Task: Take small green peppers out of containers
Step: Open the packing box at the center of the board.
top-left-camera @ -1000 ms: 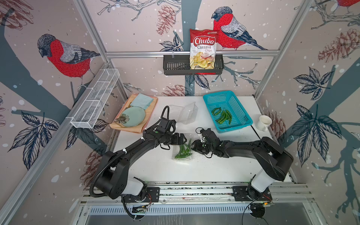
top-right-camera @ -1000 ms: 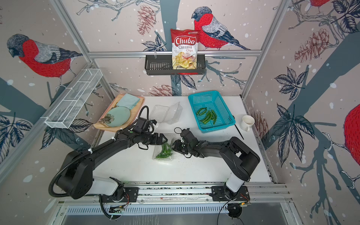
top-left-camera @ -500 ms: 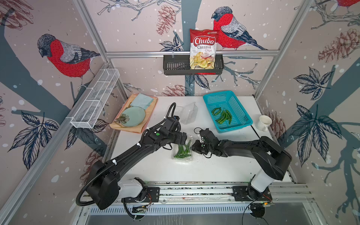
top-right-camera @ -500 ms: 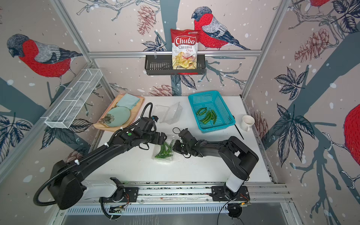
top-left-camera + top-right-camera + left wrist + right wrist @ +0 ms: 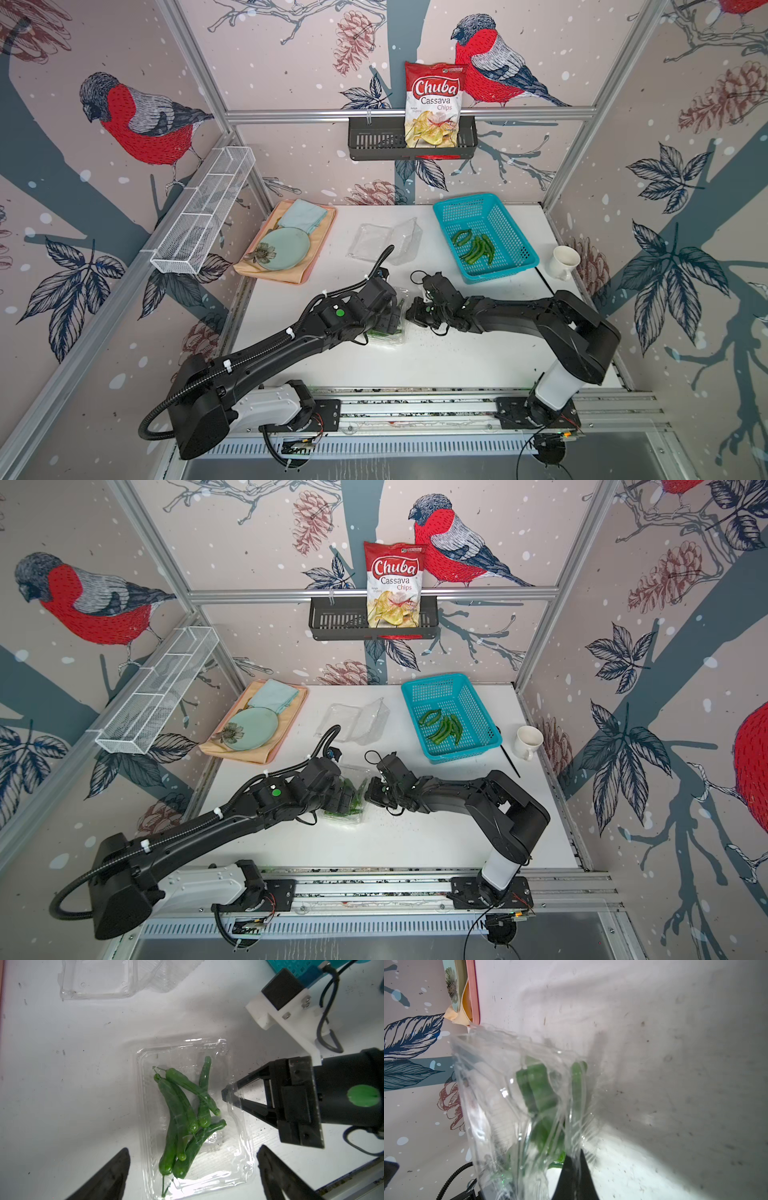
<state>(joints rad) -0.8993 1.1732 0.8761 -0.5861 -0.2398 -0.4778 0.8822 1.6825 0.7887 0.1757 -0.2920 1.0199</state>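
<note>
The right gripper [image 5: 225,1094] has just clamped onto the rim of the clear hinged plastic clamshell container [image 5: 234,1163] in the middle of the table, and the released left gripper [image 5: 194,1148] now hovers over its slim green peppers [image 5: 176,1109], so opening looks imminent.

Bullfinch-and-pinecone wallpaper [image 5: 291,50] on an aluminium frame [image 5: 291,113] walls in the white table [image 5: 457,365], with a black rack [image 5: 374,145] holding a chips bag [image 5: 434,104] on the back wall beyond the right gripper [image 5: 410,314] and a white wire shelf [image 5: 203,212] far to its left.
</note>
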